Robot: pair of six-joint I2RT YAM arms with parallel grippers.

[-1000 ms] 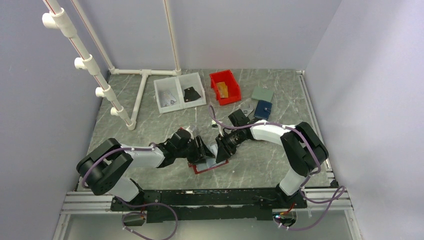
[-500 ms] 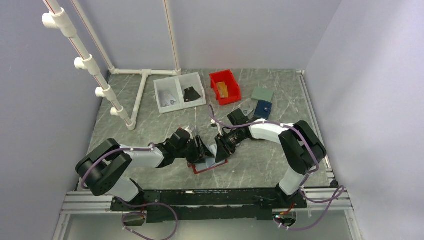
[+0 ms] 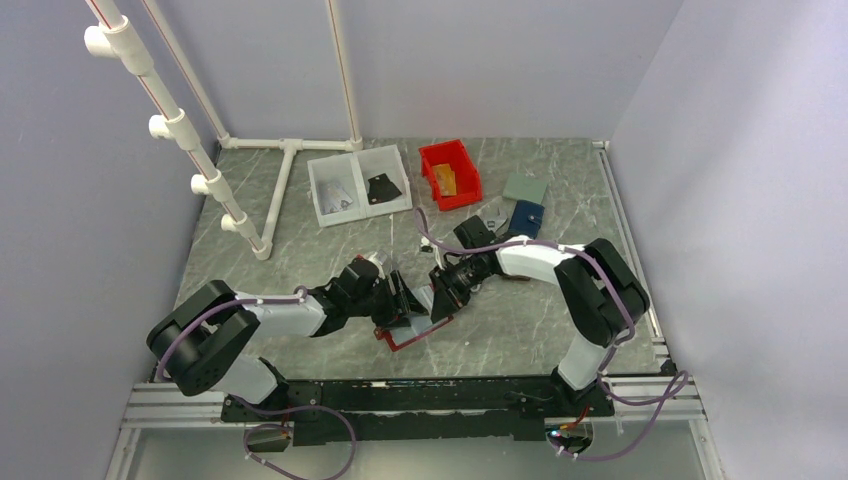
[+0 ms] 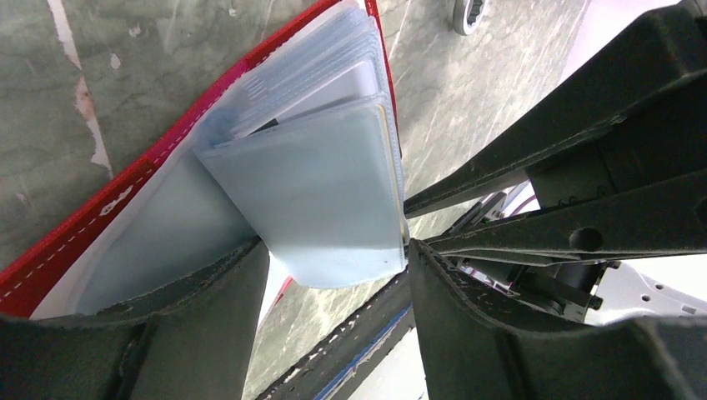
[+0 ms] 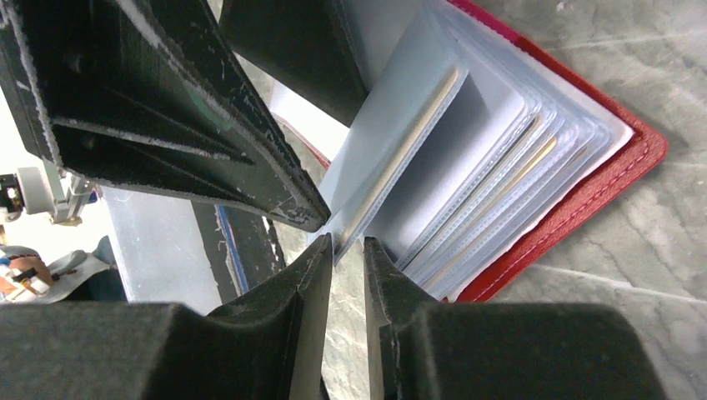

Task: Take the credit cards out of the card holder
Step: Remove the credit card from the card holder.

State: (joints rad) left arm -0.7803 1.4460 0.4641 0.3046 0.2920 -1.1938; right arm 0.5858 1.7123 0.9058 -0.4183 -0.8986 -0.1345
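The card holder (image 3: pixel 408 336) lies open on the marbled table (image 3: pixel 520 325) just beyond the arm bases, between the two grippers, red cover down and its pale blue clear sleeves (image 4: pixel 321 200) fanned upward. The left gripper (image 3: pixel 403 304) comes in from the left with its jaws spread, one sleeve lying in the gap and one finger (image 4: pixel 208 325) on the holder's lining. The right gripper (image 3: pixel 438 307) meets it from the right, jaws almost together with a thin slit left; a sleeve's corner sits at their mouth, and I cannot tell whether it is pinched. The credit cards (image 5: pixel 414 137) show as thin tan edges inside the sleeves. Farther back are a blue wallet (image 3: pixel 526 217), a grey-green flat square (image 3: pixel 525 187), a red bin (image 3: pixel 437 158) and a white two-compartment tray (image 3: pixel 345 163).
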